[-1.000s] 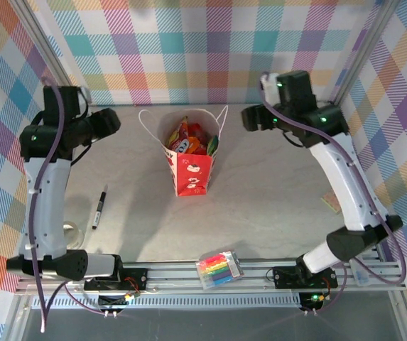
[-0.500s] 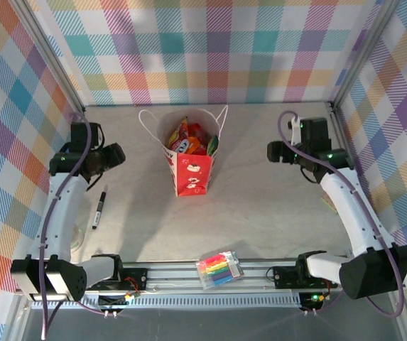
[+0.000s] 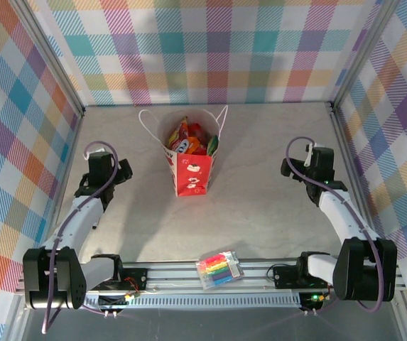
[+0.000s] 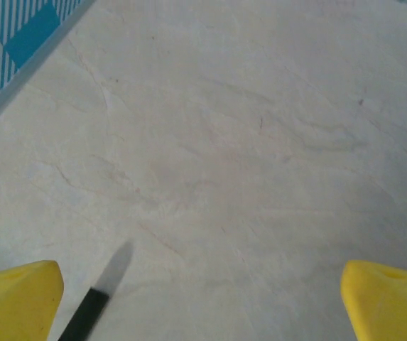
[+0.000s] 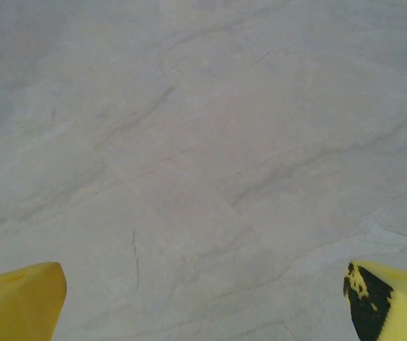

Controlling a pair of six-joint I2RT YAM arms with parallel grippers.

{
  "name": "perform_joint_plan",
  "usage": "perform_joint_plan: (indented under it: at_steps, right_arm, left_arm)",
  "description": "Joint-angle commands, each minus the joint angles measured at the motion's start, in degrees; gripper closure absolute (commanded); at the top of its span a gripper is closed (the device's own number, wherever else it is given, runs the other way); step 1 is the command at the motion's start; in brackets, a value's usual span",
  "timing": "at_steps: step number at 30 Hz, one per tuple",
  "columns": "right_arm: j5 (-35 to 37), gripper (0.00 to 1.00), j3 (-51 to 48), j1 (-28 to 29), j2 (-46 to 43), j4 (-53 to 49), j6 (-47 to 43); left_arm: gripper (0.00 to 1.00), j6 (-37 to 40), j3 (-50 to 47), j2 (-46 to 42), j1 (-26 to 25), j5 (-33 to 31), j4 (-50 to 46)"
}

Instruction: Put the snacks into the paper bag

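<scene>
Snacks (image 3: pixel 187 138) fill the paper bag (image 3: pixel 189 177), which stands between your left gripper (image 4: pixel 202 302) and right gripper (image 5: pixel 203 298), somewhat nearer the left, and both sets of jaws gape open, empty.

White-and-black jointed left arm (image 3: pixel 75 220) and right arm (image 3: pixel 342 213) trailing purple cables (image 3: pixel 47 305), yellow claw fingertips (image 4: pixel 18 298) showing, the right one (image 5: pixel 384 298) wearing black scuffing

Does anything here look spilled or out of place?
Nothing spilled: the white-and-red paper bag stands upright, glossy candy pouches inside. Only the clear pack of rainbow markers looks odd, lying crooked on the metal rail at the near edge.
</scene>
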Motion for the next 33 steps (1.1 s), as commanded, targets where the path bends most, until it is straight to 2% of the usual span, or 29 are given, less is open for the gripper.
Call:
perform_joint_plan:
  at_steps: [1,5,9,10,14,17,22,26,28,30,33]
  right_arm:
    - [1.79,0.0,-2.78,-0.32,1.75,11.53,0.87]
    - [1.85,0.01,-6.89,-0.31,3.7,18.75,0.44]
    - [0.66,0.01,-13.35,-0.41,5.55,31.64,-0.9]
    - [0.45,0.01,-14.41,-0.47,6.13,33.97,-0.8]
    - [-1.69,0.01,-16.91,-0.77,8.01,43.58,-0.3]
    - [-2.41,0.01,-14.87,-0.83,9.93,42.64,-1.74]
    - [-4.29,0.01,-14.44,-0.81,13.3,47.06,-4.37]
    - [-6.25,0.01,-13.26,-0.8,15.29,46.69,-5.14]
    - [-7.08,0.01,-13.11,-0.79,16.4,47.57,-5.49]
    - [-7.43,0.01,-12.62,-0.79,16.54,46.67,-5.67]
    - [-7.51,0.01,-12.97,-0.79,15.41,46.52,-5.76]
  left_arm:
    - [0.0,0.81,-1.99,2.27,-0.01,-2.26,15.01]
    - [0.0,0.53,-5.89,6.35,-0.86,-2.55,26.35]
    - [0.0,3.42,-9.05,11.75,-1.93,-3.16,38.72]
    - [0.0,3.53,-8.31,11.9,-2.0,-3.49,37.42]
    - [0.0,5.11,-7.36,15.03,-2.03,-1.7,42.73]
    - [0.0,5.54,-7.15,18.12,-2.22,-0.55,48.18]
    - [0.0,5.83,-7.61,25.42,-2.29,2.11,56.76]
    - [0.0,3.42,-9.51,30.02,-2.91,1.5,65.82]
    - [0.0,5.22,-9.66,31.63,-3.51,1.84,68.84]
    - [0.0,7.56,-9.08,30.12,-4.26,2.89,68.03]
    - [0.0,8.64,-4.49,24.3,-4.27,3.48,54.42]
